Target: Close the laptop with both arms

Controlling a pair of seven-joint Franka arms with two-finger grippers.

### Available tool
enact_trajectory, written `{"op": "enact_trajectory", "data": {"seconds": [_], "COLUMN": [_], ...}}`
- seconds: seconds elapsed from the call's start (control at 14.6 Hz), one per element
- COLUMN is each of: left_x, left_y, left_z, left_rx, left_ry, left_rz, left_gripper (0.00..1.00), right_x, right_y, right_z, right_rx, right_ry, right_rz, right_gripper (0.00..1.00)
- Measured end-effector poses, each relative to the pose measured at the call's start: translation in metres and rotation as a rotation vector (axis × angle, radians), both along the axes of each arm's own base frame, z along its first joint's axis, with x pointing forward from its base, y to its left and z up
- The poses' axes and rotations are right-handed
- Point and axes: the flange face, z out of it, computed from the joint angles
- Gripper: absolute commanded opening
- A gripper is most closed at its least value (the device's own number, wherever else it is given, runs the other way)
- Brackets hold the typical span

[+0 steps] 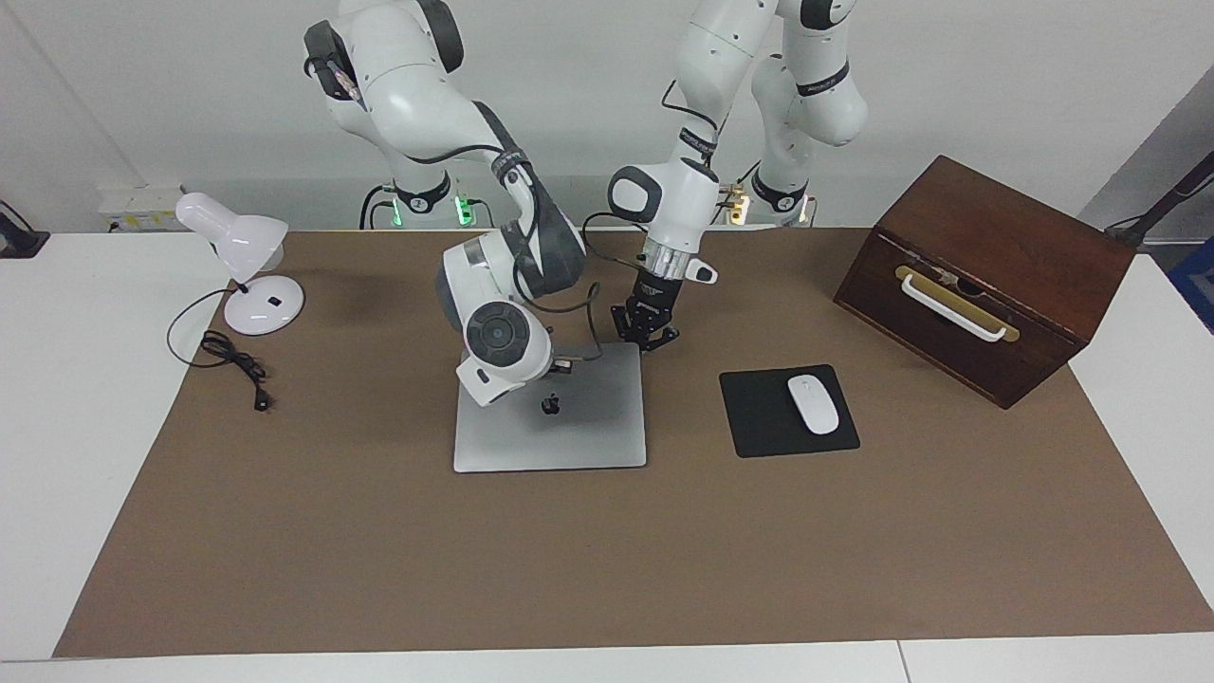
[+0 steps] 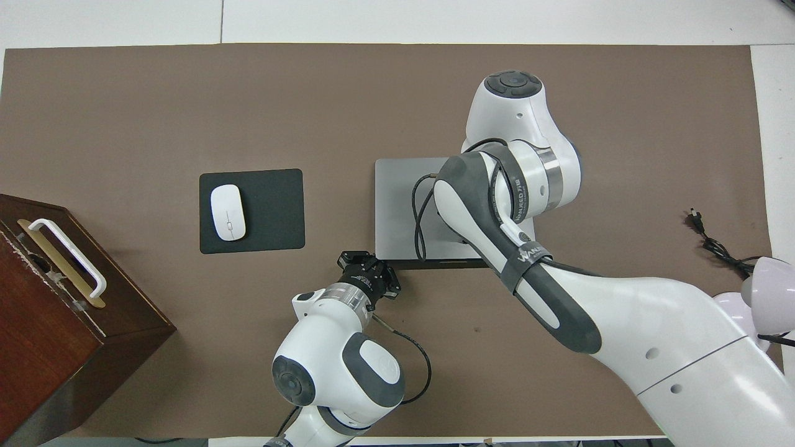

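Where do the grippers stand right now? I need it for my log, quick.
Left gripper: at the laptop corner nearest the robots, holding nothing; fingers cannot be told.
Right gripper: hidden under its own arm over the lid; cannot be told.

Mouse pad flanks laptop.

A robot lab: two white arms bolted at a brown-matted table (plain white walls).

I see a white mouse on a black mouse pad, a wooden box at the left arm's end, and a white lamp at the right arm's end.
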Motion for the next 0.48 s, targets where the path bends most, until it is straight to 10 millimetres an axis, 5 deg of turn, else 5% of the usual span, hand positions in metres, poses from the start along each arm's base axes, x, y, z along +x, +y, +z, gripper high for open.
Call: {"op": "enact_trajectory", "data": {"seconds": [0.27, 0.48], "left_x": [0.000, 0.000], "left_y": [0.000, 0.000], "left_z": [0.000, 0.000], "left_rx": [0.000, -0.001], "left_ry": [0.000, 0.000], "left_rz": [0.000, 0.002], "left_gripper": [0.00, 0.00], "right_x": [0.002, 0.011], "right_y": [0.000, -0.008], "right_z": [0.010, 0.040], "right_rx": [-0.003, 0.008], "right_ry": [-0.014, -0.037], "right_rz": [-0.020, -0.030], "right_gripper": [0.00, 0.00]}}
